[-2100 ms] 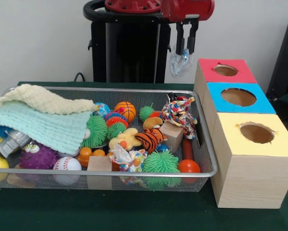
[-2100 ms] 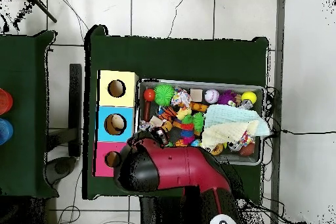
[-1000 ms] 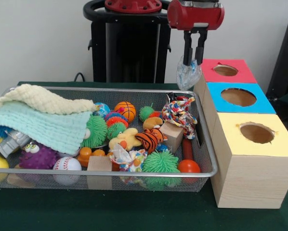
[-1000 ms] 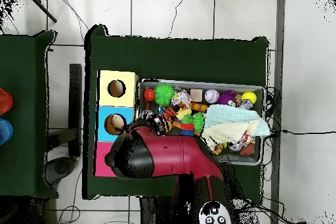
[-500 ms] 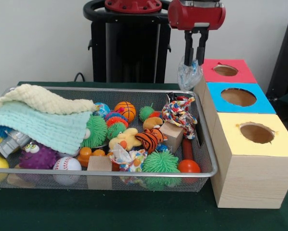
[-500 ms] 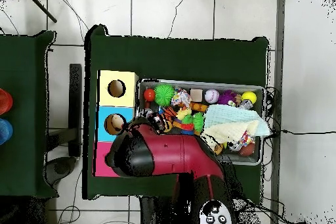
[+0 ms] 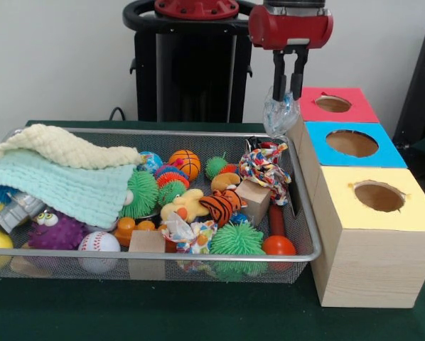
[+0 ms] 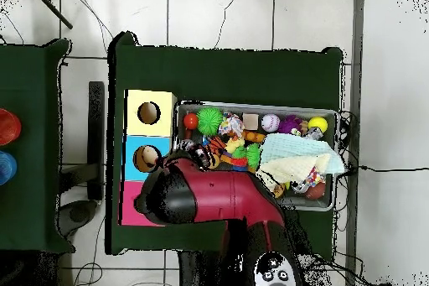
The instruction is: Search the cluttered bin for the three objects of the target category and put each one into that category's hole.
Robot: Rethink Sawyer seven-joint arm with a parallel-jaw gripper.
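Jaws pressed together on the top of a crumpled clear bag [image 7: 277,116]: that is how the gripper [image 7: 286,91] stands, hanging from the red arm [image 8: 219,200] above the far right corner of the wire bin [image 7: 308,234], just beside the red-topped box [image 7: 308,105]. The bag dangles free below the tips, touching nothing that I can make out, with its lower folds near the rope toy [image 7: 264,167] but above it.

As a judgement, the bag looks very light and limp, a thin film that will sag, swing and crinkle rather than keep any shape. It is likely slippery too, so a pinch on a bunched fold near the top, as now, seems the safest hold; a single flat layer could slide out. Being soft, it may catch on the rim of a hole [image 7: 332,104] instead of dropping cleanly, so it probably wants to be lowered well over the opening before release. Which hole it belongs in cannot be told from here; the blue-topped box [image 7: 385,153] and the yellow-topped box [image 7: 418,213] stand next along on the counter [image 7: 198,312].
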